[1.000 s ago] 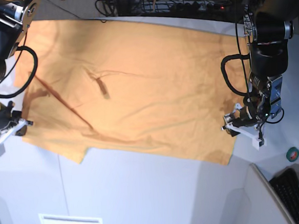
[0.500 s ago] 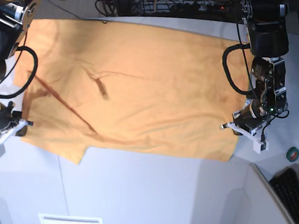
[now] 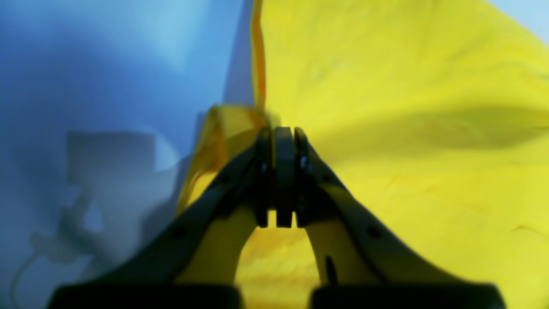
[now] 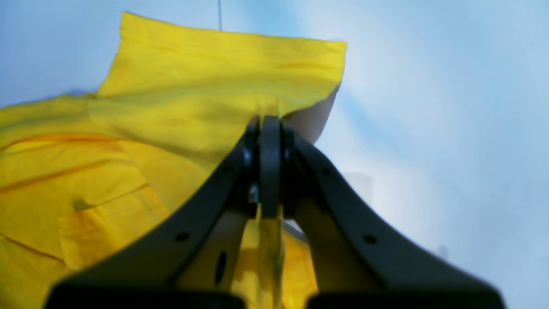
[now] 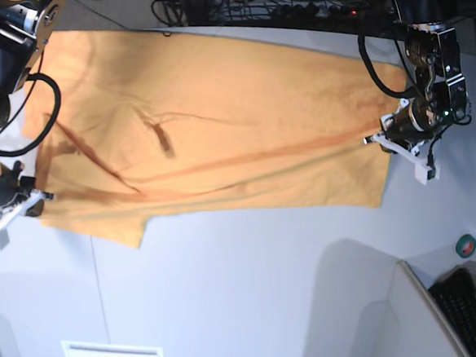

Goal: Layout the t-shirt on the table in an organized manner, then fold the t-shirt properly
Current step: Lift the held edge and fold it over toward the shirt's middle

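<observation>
My left claw [image 5: 400, 138] has dragged the shirt [image 5: 218, 123] edge up the table [image 5: 254, 292] (pinched tight); right claw [image 5: 15, 206] grips its sleeve.

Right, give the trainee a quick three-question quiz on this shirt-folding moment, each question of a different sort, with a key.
1. True or false: the left gripper is shut on the t-shirt.
2. Multiple choice: what is the right gripper doing? A) hanging open above the table; B) pinching the shirt's edge; C) resting on the keyboard.
3. Fill in: in the base view, a long crease in the cloth runs across it from one ____ to the other.

Key: 1 true; 2 B; 3 gripper.
</observation>
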### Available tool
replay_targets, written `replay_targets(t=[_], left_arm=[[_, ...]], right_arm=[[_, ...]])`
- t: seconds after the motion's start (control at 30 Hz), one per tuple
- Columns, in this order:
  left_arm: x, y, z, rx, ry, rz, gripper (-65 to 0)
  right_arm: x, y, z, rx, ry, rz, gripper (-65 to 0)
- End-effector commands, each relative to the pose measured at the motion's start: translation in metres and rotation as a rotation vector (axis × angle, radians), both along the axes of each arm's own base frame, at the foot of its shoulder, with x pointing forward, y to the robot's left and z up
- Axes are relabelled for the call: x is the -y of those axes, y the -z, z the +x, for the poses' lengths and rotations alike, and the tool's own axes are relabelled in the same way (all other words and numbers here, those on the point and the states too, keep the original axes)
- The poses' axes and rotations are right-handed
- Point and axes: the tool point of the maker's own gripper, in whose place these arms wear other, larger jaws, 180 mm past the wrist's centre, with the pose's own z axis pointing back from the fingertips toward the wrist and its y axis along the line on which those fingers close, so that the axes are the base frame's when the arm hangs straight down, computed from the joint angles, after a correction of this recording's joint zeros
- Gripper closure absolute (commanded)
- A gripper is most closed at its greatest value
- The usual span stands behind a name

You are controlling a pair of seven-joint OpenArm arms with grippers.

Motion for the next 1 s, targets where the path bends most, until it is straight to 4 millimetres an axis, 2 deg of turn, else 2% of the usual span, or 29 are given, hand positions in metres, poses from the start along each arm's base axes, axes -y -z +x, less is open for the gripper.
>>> replay_targets(t=[0.0, 0.17, 0.2, 0.27, 0.33, 0.4, 0.5, 0.57, 0.63, 0.7, 0.8, 0.87, 0.97], left_arm=[[-0.006, -0.012, 0.006, 0.037, 0.004, 0.025, 0.0], [-0.004, -0.011, -0.011, 0.022, 0.023, 0.038, 0.0], [-0.005, -0.013, -0.015, 0.025, 0.022, 0.043, -6.1], [-0.013, -0.022, -0.02, 0.046, 0.001, 0.056, -26.0], [-0.016, -0.031, -0.022, 0.079, -0.028, 0.058, -41.8], [-0.026, -0.045, -0.02, 0.119, -0.063, 0.07, -48.4], [-0.038, -0.062, -0.008, 0.174, -0.099, 0.085, -48.5], [-0.042, -0.072, 0.009, 0.211, -0.109, 0.083, -48.5], [-0.047, -0.072, 0.03, 0.224, -0.137, 0.057, -48.5], [-0.057, -0.064, 0.049, 0.202, -0.163, 0.032, -48.5], [-0.055, -0.037, 0.079, 0.097, -0.122, 0.006, -48.5], [-0.048, -0.022, 0.092, 0.035, -0.096, -0.006, -48.5], [-0.04, -0.012, 0.113, 0.052, -0.074, 0.007, -48.5]], right_arm=[[0.008, -0.017, 0.013, 0.062, 0.002, -0.016, 0.0], [0.007, -0.017, 0.014, 0.062, 0.002, -0.015, 0.0], [0.007, -0.017, 0.014, 0.062, 0.002, -0.015, 0.0], [0.006, -0.017, 0.014, 0.062, 0.0, -0.015, 0.0], [0.006, -0.017, 0.014, 0.062, 0.0, -0.015, 0.0], [0.007, -0.017, 0.014, 0.062, 0.0, -0.017, 0.0], [0.007, -0.017, 0.014, 0.062, 0.0, -0.017, 0.0], [0.007, -0.017, 0.014, 0.062, 0.0, -0.017, 0.0], [0.007, -0.017, 0.014, 0.062, 0.0, -0.017, 0.0], [-0.001, -0.017, 0.016, 0.059, -0.028, -0.021, 0.0], [-0.017, -0.016, 0.021, 0.051, -0.094, -0.034, 0.0], [-0.02, -0.015, 0.022, 0.051, -0.103, -0.035, 0.0], [-0.023, -0.015, 0.022, 0.05, -0.105, -0.03, 0.0]])
